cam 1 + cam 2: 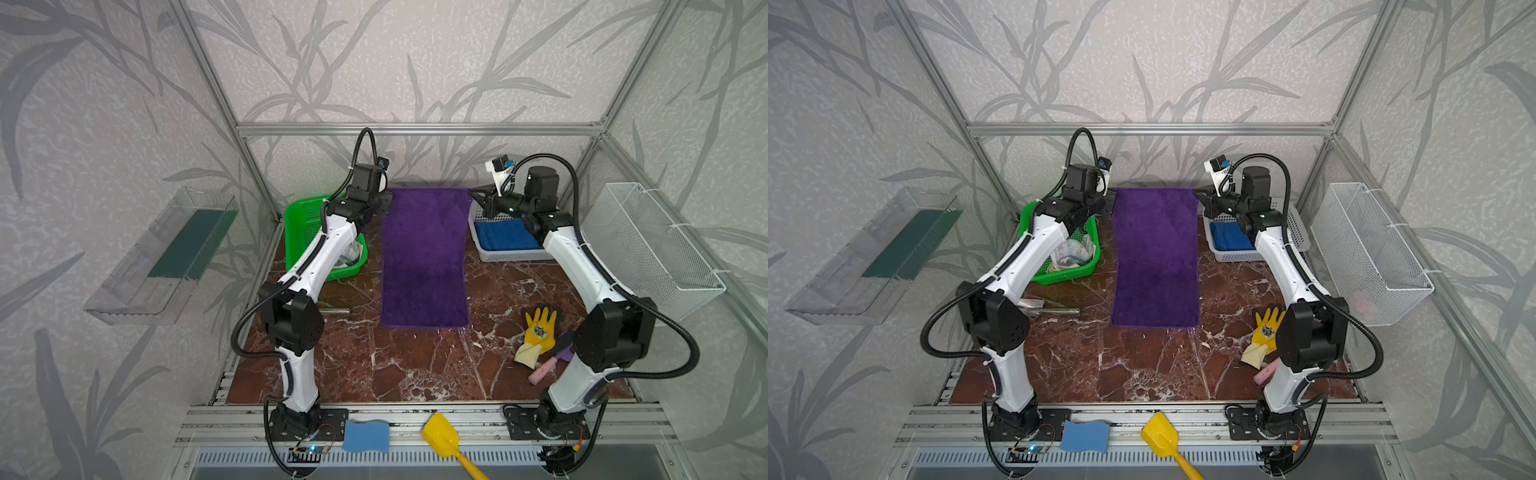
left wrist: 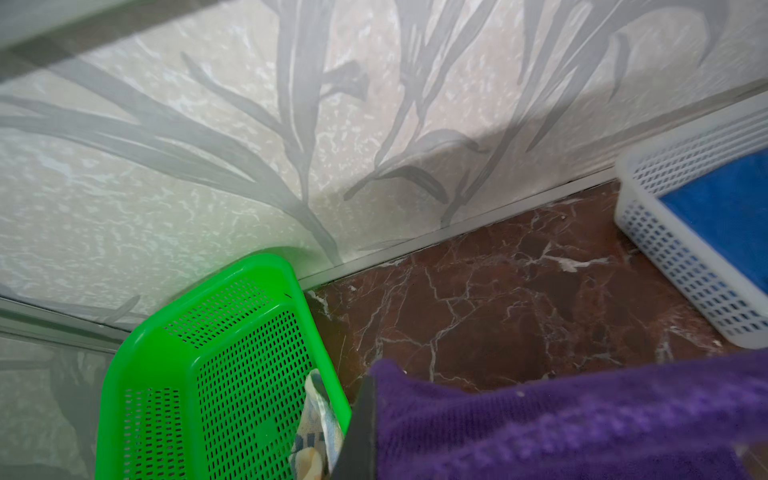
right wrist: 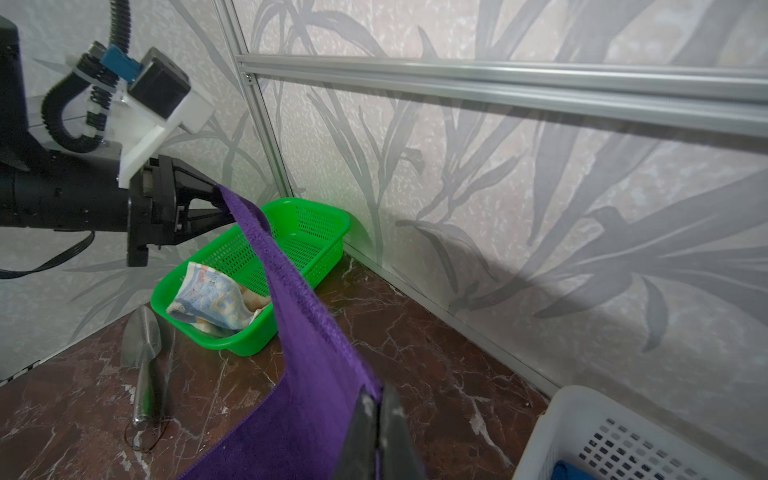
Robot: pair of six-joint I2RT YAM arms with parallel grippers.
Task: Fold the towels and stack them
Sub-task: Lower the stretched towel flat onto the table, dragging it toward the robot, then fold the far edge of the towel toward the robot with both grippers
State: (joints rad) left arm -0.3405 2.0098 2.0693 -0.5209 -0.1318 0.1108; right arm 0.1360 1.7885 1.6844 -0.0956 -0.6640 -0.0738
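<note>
A dark purple towel lies lengthwise down the middle of the marble table. Its far edge is raised off the table between my two grippers. My left gripper is shut on the far left corner. My right gripper is shut on the far right corner, and purple cloth hangs between them. A royal blue towel lies folded in the white basket. The printed cream towel sits crumpled in the green basket.
The green basket stands far left, the white basket far right. A metal trowel lies left of the towel, a yellow glove near right. A blue sponge and yellow scoop rest on the front rail. A wire basket hangs on the right wall.
</note>
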